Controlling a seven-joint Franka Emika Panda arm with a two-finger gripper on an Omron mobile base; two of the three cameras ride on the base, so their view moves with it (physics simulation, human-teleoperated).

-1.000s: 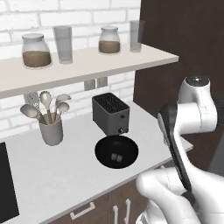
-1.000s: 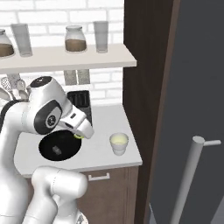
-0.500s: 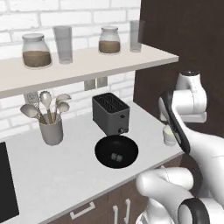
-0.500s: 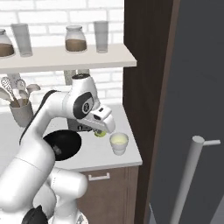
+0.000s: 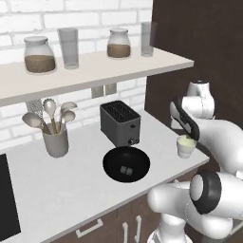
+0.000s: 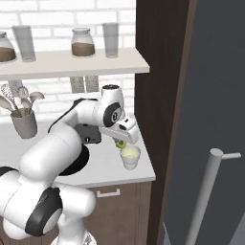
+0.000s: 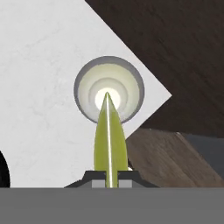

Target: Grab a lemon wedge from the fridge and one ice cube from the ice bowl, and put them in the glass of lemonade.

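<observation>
Item: my two-finger gripper (image 7: 111, 174) pinching a slim yellow-green lemon wedge (image 7: 110, 140) directly above the short whitish translucent cup of pale lemonade (image 7: 109, 89); risk: off-centre release glances off the rim onto the white counter (image 7: 39, 65).

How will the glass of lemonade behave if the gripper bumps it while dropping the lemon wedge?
The glass of lemonade looks short and wide, so probably hard to tip. It stands near the counter corner, so it might slide off.

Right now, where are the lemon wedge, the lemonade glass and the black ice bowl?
lemon wedge (image 7: 109, 140), hand view, on its yellow-green rind, held in the tool.
glass of lemonade (image 6: 130, 156), right base view, on its whitish side wall.
ice bowl (image 5: 114, 167), left base view, on its bare black inner surface.
</observation>
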